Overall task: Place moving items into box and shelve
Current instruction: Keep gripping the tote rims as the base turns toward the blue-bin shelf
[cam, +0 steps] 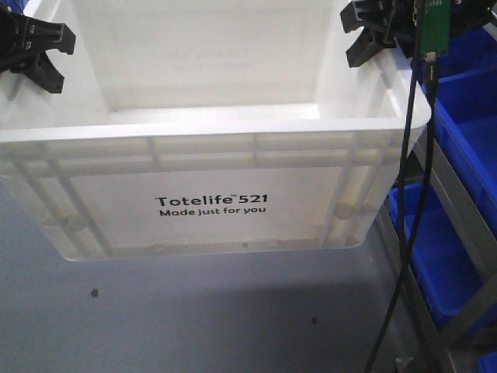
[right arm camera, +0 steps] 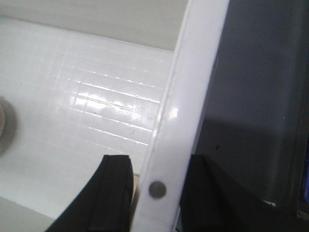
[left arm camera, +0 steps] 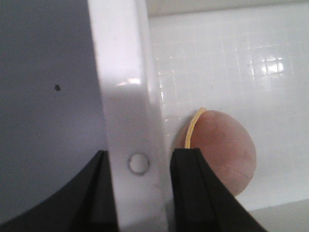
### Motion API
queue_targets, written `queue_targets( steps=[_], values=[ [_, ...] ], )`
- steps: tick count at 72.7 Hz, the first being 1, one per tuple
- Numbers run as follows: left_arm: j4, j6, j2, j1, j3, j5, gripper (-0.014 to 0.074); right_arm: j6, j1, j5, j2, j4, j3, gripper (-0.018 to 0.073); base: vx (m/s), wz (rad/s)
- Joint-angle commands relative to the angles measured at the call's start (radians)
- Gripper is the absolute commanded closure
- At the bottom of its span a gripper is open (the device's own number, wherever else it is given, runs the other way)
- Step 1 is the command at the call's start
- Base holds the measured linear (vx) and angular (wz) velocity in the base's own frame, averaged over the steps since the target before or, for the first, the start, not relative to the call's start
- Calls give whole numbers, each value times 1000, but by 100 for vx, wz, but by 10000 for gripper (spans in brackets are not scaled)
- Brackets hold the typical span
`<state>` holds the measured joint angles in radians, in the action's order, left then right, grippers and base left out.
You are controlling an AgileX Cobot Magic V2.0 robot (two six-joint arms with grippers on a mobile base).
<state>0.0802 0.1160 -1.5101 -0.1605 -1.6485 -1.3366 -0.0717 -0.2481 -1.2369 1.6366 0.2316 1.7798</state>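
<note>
Shows the white box (cam: 233, 128) at the middle of the front view, printed side forward, reading "Totelife 521 Made just for you" in black. Holds it by its two end rims, seemingly clear of the grey floor (cam: 194, 318), with a soft shadow below its base. Clamps the left rim with the left gripper (left arm camera: 142, 162): one black finger outside the wall, one inside, both pressed to the plastic beside a small round stud. Clamps the right rim likewise with the right gripper (right arm camera: 157, 164), fingers closed against either face of the wall. Reveals inside, on the gridded bottom by the left wall, a round pinkish-brown item (left arm camera: 222, 150) with a thin yellow strip (left arm camera: 193, 126) along its edge, just beside the inner left finger; cannot tell what it is. Places blue bins (cam: 466, 116) on a grey metal rack (cam: 454, 203) off the box's right end, near but apart. Runs a black cable (cam: 409, 229) down from a green circuit board (cam: 432, 27) past the box's right corner. Marks the floor with a few dark specks (cam: 95, 293).
</note>
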Motion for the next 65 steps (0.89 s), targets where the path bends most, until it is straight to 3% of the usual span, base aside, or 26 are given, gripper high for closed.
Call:
queue_targets(
  steps=[1,65],
  values=[
    [148,-15,52,-18,-38,76,600,-35,-16,89,-60,164,41,564,44,0],
    [149,-15,52,-18,-38,76,600,-35,-16,89,-60,164,41,564,44,6]
  ],
)
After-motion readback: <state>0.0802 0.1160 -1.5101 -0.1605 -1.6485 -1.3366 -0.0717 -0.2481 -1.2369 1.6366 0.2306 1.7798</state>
